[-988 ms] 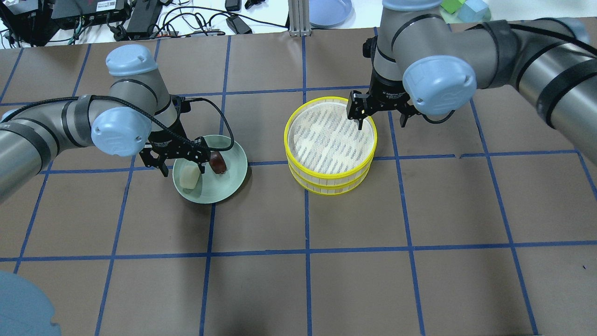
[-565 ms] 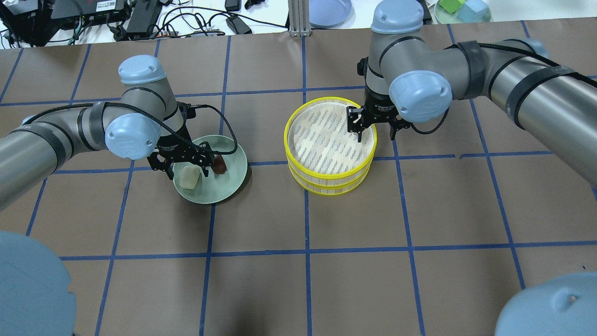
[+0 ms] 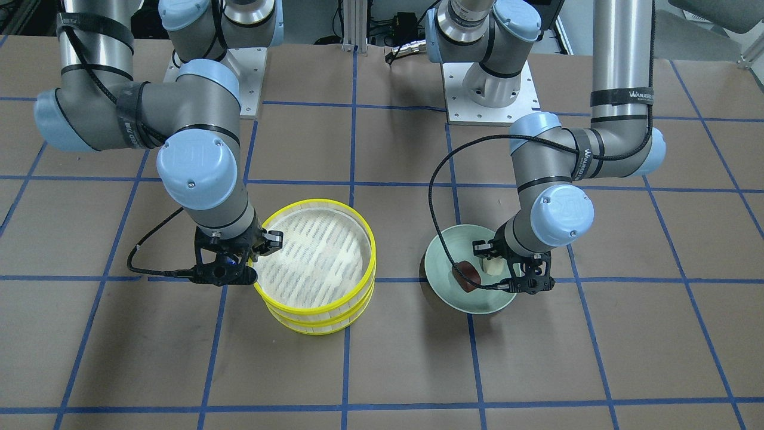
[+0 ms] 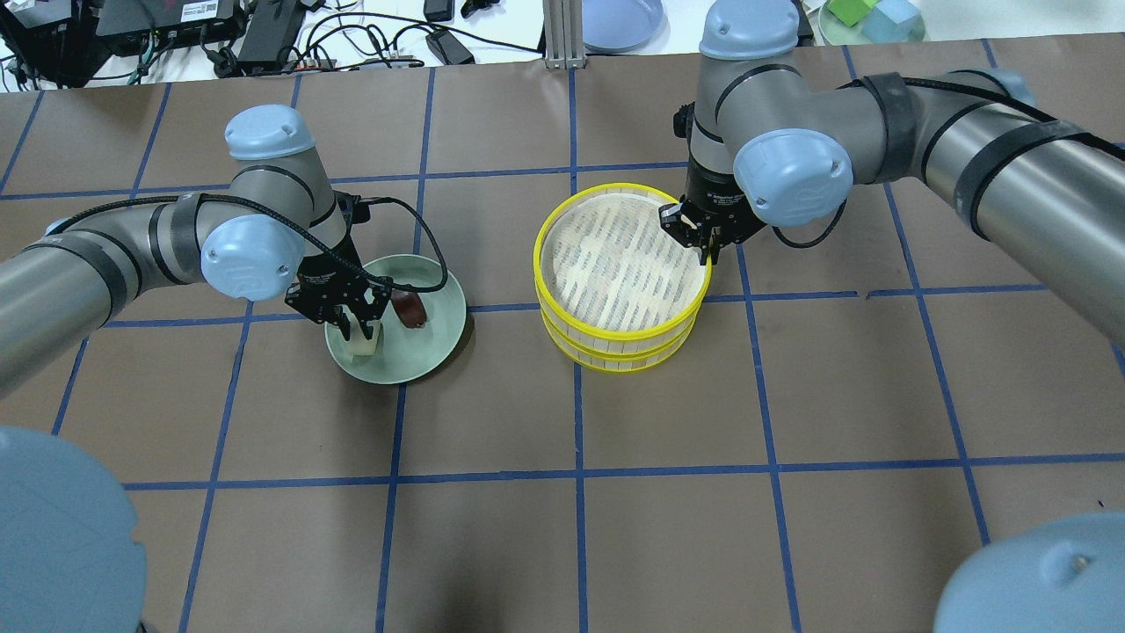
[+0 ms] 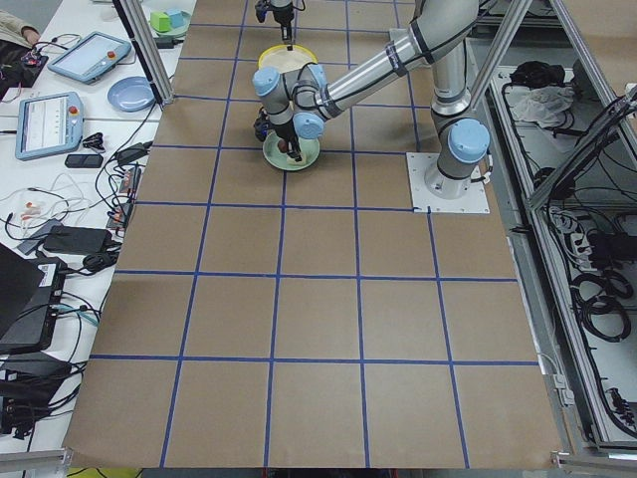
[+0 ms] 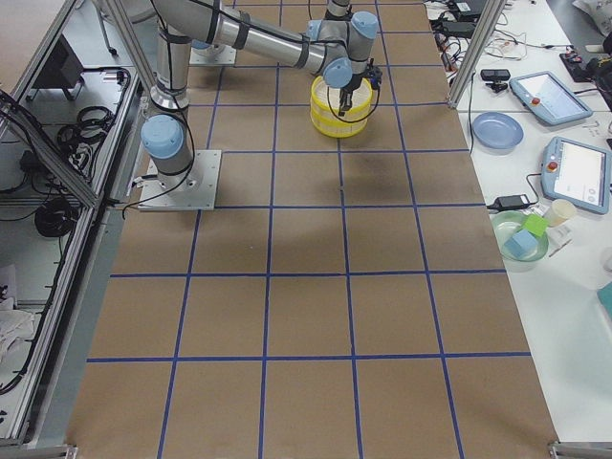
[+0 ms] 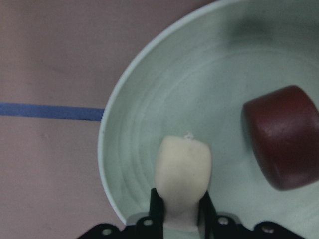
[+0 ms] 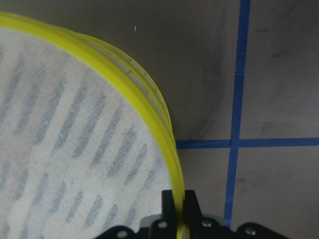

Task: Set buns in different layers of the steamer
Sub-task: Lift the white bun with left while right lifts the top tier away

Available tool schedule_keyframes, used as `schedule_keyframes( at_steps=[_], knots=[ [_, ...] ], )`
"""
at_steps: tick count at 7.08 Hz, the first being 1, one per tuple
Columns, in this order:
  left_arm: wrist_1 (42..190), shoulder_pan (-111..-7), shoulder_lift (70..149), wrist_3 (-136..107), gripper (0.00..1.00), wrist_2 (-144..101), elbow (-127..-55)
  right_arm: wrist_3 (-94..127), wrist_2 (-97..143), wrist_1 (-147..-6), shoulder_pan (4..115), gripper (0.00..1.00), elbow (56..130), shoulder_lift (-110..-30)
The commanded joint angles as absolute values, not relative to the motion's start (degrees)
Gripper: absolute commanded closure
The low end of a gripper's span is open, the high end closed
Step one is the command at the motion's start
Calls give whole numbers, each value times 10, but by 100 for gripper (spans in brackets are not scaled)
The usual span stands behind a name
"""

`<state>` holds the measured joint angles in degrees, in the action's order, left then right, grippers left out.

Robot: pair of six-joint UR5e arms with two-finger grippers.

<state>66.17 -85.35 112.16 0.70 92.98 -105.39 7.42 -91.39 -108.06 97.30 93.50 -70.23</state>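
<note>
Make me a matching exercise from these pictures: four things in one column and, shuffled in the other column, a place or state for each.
Column one
1. cream bun
2. reddish-brown bun
3. upper steamer layer
4. lower steamer layer

Column two
A. rim clamped by the right pincer, nothing inside
B. lying loose on the green plate
C. underneath the other one, inside hidden
D. clamped in the left pincer

Pairs: 1-D, 2-B, 3-A, 4-C

Even bright overhead light, soft shadows beside the steamer (image 4: 615,349), wrist close-ups dimmer, slightly blurred.
</note>
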Motion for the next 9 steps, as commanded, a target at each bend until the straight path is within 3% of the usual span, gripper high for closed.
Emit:
schedule_keyframes(
  at_steps=[1, 5, 9],
  knots=[
    [648, -853, 1121, 24, 100, 932, -1053, 73, -925, -1064, 968, 100, 931, -745],
    [703, -885, 1073, -21, 100, 897, -973, 38, -964, -933, 888, 98, 926, -880],
    [669, -1060, 1123, -350, 100, 845, -909, -188, -981, -909, 667, 100, 925, -881]
  ],
)
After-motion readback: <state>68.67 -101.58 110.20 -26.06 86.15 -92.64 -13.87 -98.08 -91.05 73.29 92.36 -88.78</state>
